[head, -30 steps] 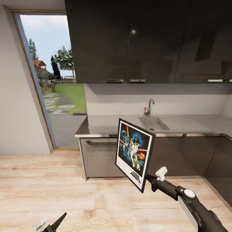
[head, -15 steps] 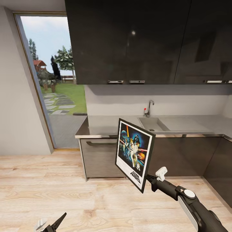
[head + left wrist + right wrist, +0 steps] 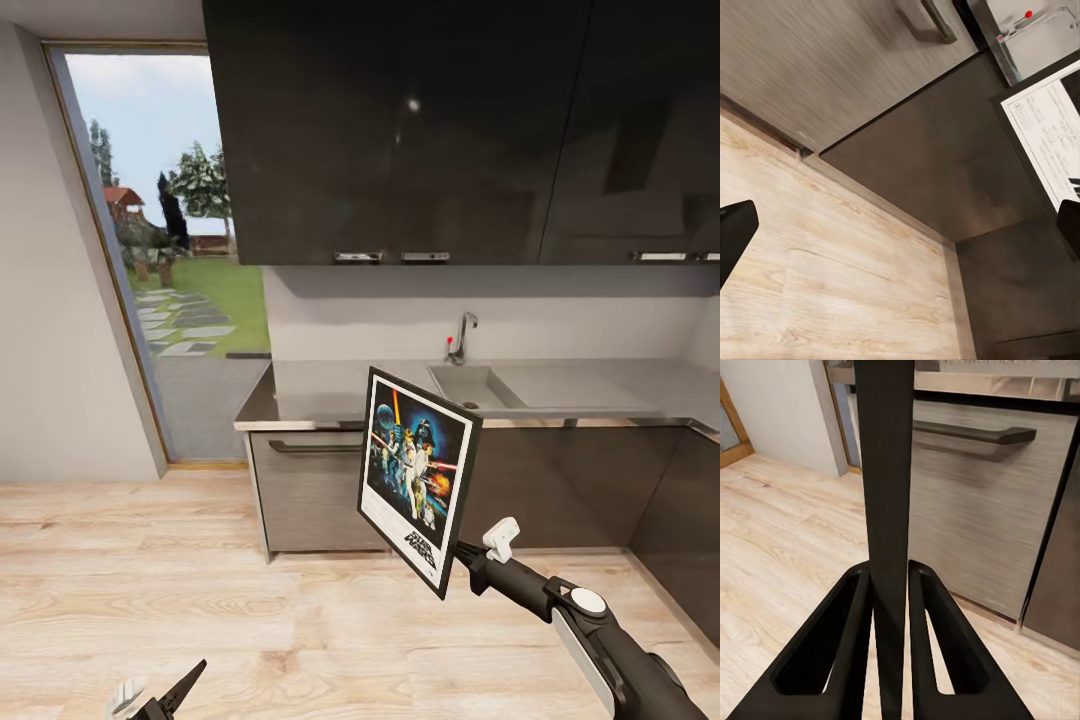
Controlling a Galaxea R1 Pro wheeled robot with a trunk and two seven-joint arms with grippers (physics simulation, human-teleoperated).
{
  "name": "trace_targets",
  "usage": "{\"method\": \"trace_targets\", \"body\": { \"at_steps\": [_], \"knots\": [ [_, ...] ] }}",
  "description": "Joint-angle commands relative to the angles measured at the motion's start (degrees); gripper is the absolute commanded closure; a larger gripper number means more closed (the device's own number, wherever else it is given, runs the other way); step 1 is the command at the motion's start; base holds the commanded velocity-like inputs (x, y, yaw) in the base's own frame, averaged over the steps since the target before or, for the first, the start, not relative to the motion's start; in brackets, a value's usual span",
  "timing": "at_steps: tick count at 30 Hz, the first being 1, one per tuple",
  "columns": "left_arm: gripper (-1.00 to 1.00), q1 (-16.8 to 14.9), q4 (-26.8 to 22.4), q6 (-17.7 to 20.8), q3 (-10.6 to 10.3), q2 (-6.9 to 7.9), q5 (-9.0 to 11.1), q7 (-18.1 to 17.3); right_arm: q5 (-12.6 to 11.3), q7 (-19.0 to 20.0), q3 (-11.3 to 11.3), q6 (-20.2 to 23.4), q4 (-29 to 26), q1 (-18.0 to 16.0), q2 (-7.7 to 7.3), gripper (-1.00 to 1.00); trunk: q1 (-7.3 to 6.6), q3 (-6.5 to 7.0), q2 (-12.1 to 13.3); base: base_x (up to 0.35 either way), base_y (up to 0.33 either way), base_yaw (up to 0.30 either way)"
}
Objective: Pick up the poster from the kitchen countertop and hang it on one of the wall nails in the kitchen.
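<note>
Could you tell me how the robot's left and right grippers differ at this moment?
The right gripper is shut on the poster, carried upright before the kitchen countertop; the left gripper is open and holds nothing. The right is raised and extended forward; the left hangs low over the wooden floor. Both have dark fingers.

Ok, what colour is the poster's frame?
Black, around a white border; the head view shows the poster best, clamped in the right gripper.
</note>
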Motion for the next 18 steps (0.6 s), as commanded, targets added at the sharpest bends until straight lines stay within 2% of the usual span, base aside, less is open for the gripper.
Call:
{"method": "trace_targets", "body": {
  "at_steps": [1, 15, 18],
  "knots": [
    [-1.00, 0.0, 0.0, -0.5, -0.5, 0.01, 0.4, -0.1, -0.5, 0.2, 0.2, 0.0, 0.0, -0.1, -0.06, 1.00, -0.20, 0.07, 0.3, 0.000, 0.000, 0.000],
    [-1.00, -0.1, 0.0, -0.5, -0.5, 0.01, 0.4, 0.0, -0.5, 0.2, 0.2, 0.0, 0.0, -0.1, -0.06, 1.00, -3.27, 2.58, 5.9, 0.000, 0.000, 0.000],
    [-1.00, 0.0, 0.0, -0.5, -0.5, 0.01, 0.4, 0.0, -0.5, 0.2, 0.2, 0.0, 0.0, -0.1, -0.06, 1.00, -3.27, 2.58, 5.9, 0.000, 0.000, 0.000]
  ]
}}
